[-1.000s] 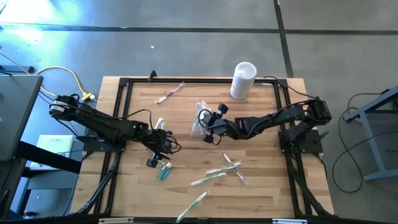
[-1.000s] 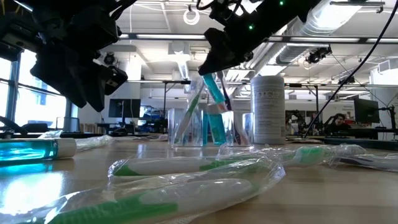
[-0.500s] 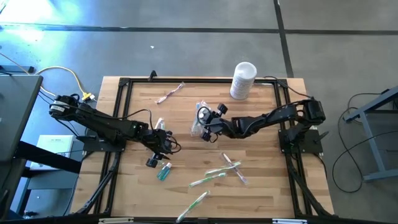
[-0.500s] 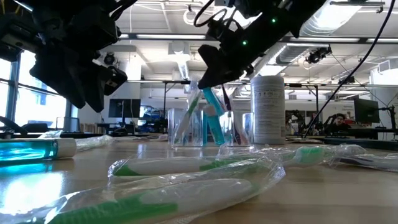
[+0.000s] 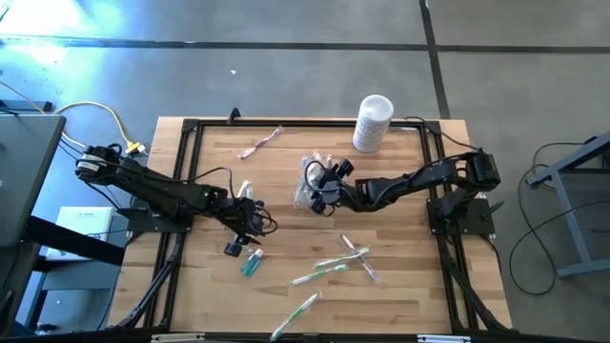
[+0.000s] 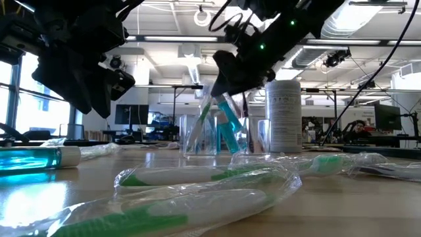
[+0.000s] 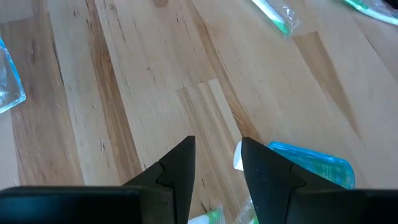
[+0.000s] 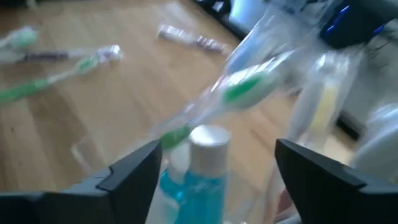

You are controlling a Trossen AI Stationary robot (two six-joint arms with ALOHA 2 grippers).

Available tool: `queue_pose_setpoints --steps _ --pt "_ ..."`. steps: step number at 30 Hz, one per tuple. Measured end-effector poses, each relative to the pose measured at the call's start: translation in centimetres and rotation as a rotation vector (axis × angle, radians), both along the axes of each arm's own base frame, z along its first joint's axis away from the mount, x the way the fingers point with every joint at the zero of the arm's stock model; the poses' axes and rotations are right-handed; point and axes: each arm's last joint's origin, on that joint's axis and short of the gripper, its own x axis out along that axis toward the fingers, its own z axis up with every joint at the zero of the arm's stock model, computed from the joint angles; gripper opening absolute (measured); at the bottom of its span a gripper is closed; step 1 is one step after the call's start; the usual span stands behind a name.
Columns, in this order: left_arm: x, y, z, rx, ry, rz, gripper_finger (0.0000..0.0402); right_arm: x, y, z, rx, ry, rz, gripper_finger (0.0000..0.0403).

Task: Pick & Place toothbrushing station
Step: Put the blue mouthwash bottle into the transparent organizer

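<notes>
The clear cup (image 5: 305, 186) (image 6: 200, 135) stands mid-table and holds wrapped toothbrushes (image 8: 249, 87) and a teal tube (image 6: 228, 128) (image 8: 202, 171) with a white cap, which leans on the cup's rim. My right gripper (image 5: 318, 193) (image 8: 217, 155) hangs just above the cup, open wide. Its fingers stand on either side of the tube's cap without touching it. My left gripper (image 5: 254, 227) (image 7: 217, 146) hovers open over bare wood. A second teal tube (image 5: 251, 264) (image 7: 311, 167) lies flat on the table beside it.
A white canister (image 5: 373, 122) (image 6: 284, 115) stands at the far edge behind the cup. Several wrapped green toothbrushes (image 5: 329, 262) lie loose near the front, and one more (image 5: 295, 312) sits at the front edge. A pink toothbrush (image 5: 259, 143) lies far left. A dark frame (image 5: 191, 129) rims the table.
My right gripper has sunk a little toward the cup and rolled, taking the teal tube down into it. The tube now sits lower and leans more, and the fingers stand apart from it.
</notes>
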Motion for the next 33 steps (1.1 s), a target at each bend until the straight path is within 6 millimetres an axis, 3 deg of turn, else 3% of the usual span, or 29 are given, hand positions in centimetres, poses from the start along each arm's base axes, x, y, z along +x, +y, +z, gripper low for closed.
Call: queue_pose_setpoints --steps 6,15,20,27,33 --pt "0.0 0.0 0.0 0.000 0.001 0.001 0.0127 -0.7 1.1 2.0 -0.058 -0.040 0.000 0.0313" --pt "0.0 0.0 0.0 -0.002 0.001 0.002 0.0127 -1.3 3.9 3.9 -0.091 -0.084 0.121 0.0253" --pt "0.0 0.0 0.0 -0.002 0.001 0.002 0.0127 -1.4 5.0 3.8 -0.120 -0.054 0.175 0.0183" --pt "0.0 0.0 0.0 -0.001 0.000 0.002 0.0127 -1.3 4.7 3.6 -0.090 -0.034 0.218 0.0017" --pt "0.0 0.0 0.0 -0.001 -0.001 0.001 0.0127 -1.1 2.9 3.4 -0.009 -0.053 0.203 0.0003"
